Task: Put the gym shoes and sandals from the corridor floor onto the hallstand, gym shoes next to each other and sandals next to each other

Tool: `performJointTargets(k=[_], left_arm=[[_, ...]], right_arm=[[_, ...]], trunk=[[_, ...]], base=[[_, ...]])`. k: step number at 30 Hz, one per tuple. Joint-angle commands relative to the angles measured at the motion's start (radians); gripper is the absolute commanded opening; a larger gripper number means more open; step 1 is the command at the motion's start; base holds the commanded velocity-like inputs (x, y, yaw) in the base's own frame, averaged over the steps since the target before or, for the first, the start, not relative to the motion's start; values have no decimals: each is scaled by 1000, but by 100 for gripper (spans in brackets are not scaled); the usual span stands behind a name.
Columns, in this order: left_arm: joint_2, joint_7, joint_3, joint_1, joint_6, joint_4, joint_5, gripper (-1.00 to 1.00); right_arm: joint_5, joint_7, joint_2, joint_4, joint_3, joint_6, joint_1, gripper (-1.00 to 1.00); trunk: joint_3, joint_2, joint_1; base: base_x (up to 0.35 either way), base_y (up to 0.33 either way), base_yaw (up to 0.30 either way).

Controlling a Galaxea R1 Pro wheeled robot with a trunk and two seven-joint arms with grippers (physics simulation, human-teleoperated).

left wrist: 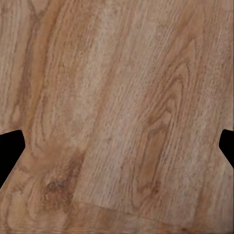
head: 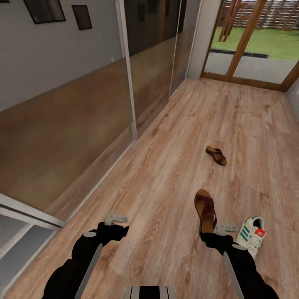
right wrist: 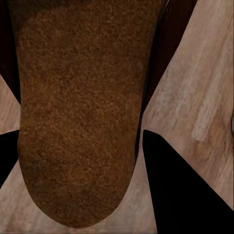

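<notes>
One dark brown sandal [head: 206,209] with a tan footbed [right wrist: 80,97] sits between the fingers of my right gripper [head: 225,229], whose fingers [right wrist: 180,195] press its heel end on both sides. The second sandal [head: 216,155] lies on the wood floor [head: 174,166] further ahead. A white gym shoe [head: 251,234] with green stripes rests on the floor just right of my right wrist. The other gym shoe and the hallstand are out of view. My left gripper [head: 116,219] hangs open over bare planks [left wrist: 122,134].
A mirrored sliding wardrobe [head: 83,124] runs along the left wall. At the far end stands a wood-framed glass door [head: 249,50] with a lawn behind it. The floor between me and the far sandal is bare planks.
</notes>
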Motion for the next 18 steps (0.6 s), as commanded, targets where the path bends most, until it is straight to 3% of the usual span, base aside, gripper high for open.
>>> performJointTargets(k=[1, 11, 18], left_arm=[[0, -1, 0, -1, 5, -1, 3, 100], [-3, -1, -1, -1, 5, -2, 3, 100], [-21, 0, -1, -1, 5, -2, 3, 100]], right_arm=[[-2, -2, 0, -1, 0, 5, 0, -100], [-2, -2, 0, -1, 0, 6, 0, -100], [-2, -2, 0, -1, 0, 6, 0, -100]], trunk=[[-1, 0, -1], [-1, 0, -1], [-1, 0, -1]], base=[[-330, -10, 279], [-333, -2, 280], [-331, 0, 280]])
